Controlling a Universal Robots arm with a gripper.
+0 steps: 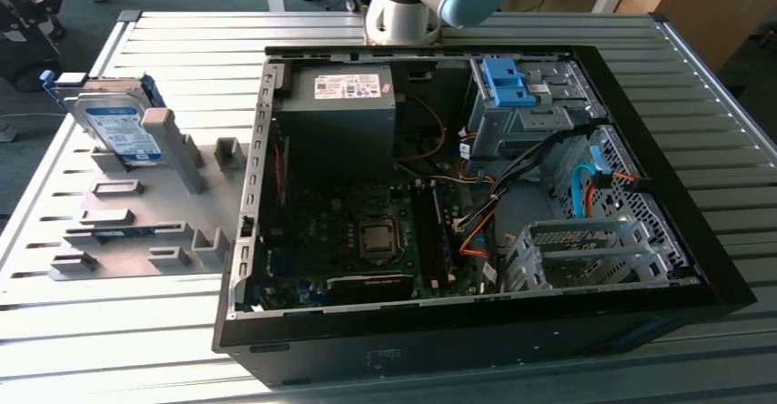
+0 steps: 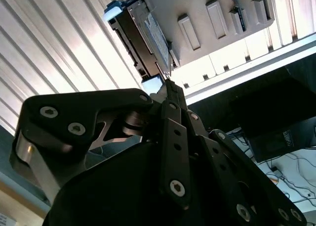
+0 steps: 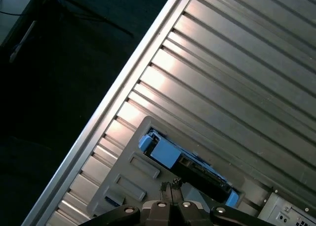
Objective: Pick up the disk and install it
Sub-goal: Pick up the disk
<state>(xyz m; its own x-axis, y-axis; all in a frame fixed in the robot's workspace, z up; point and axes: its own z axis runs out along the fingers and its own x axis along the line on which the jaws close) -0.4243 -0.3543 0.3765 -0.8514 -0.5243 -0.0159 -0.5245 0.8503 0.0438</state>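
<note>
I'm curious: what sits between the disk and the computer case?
Between disk and case, the exterior view shows a tall grey post and a small grey block.

Just beyond the tips of the pincer (image 3: 170,187) you see a grey fixture plate (image 3: 123,186) with raised blocks and slots. It lies on the ribbed metal table (image 3: 237,63), and a dark floor (image 3: 49,87) shows past the table's edge. Off to one side of the pincer, beside the plate, stands the open black computer case (image 1: 680,267). Inside it you can make out a dark grey power supply box (image 1: 340,117) with a white sticker, a motherboard (image 1: 352,222), a blue bracket (image 1: 508,81) and loose cables (image 1: 486,213).
</note>
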